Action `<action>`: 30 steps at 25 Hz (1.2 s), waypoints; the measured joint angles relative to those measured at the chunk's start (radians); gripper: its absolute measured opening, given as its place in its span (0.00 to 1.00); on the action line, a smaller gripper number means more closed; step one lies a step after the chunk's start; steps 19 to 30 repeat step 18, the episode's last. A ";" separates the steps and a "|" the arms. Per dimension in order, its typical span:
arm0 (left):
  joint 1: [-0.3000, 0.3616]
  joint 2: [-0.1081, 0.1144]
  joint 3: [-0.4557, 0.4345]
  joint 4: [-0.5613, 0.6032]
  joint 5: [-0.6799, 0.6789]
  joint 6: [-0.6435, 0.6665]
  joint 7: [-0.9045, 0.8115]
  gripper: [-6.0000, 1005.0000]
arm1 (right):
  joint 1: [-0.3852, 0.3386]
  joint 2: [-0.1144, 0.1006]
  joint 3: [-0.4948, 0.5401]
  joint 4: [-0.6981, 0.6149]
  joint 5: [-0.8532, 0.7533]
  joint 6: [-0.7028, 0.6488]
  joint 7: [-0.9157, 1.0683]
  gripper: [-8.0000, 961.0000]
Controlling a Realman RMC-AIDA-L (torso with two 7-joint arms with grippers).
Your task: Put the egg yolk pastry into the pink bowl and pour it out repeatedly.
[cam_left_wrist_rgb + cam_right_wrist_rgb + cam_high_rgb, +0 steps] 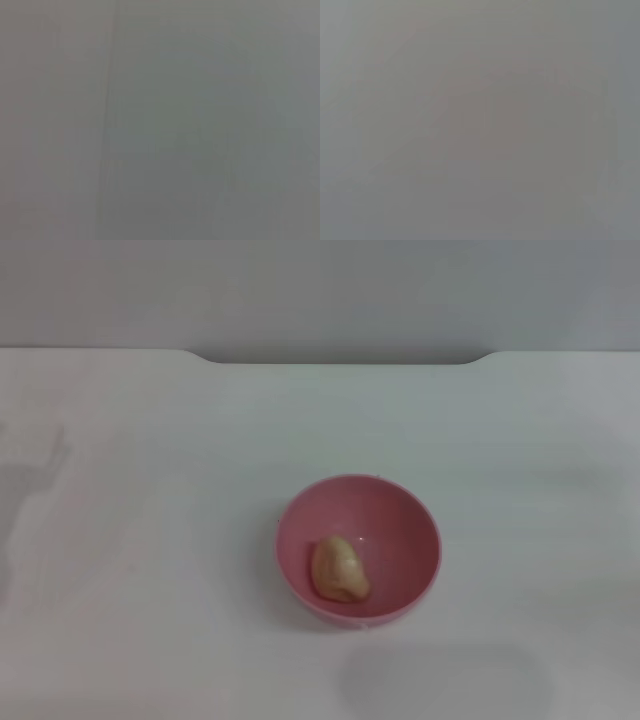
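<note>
One pink bowl is seen sitting upright on the white table, a bit toward the near edge and roughly centred in the head view. The egg yolk pastry is found inside it, resting on the bowl's bottom toward the near-left part of the inner wall, so it's pretty much parked in there already. Neither gripper is shown anywhere in the head view, and only a flat grey blur is given by both wrist views, so whether the fingers are apart or together can't be told.
</note>
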 joint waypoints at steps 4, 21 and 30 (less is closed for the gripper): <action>-0.024 -0.001 -0.002 -0.087 -0.022 -0.006 0.208 0.83 | 0.032 0.007 0.009 0.141 0.052 -0.032 -0.484 0.51; -0.052 -0.007 -0.009 -0.183 -0.025 -0.006 0.182 0.83 | 0.197 0.008 0.017 0.374 0.057 0.180 -0.971 0.51; -0.052 -0.007 -0.009 -0.183 -0.025 -0.006 0.182 0.83 | 0.197 0.008 0.017 0.374 0.057 0.180 -0.971 0.51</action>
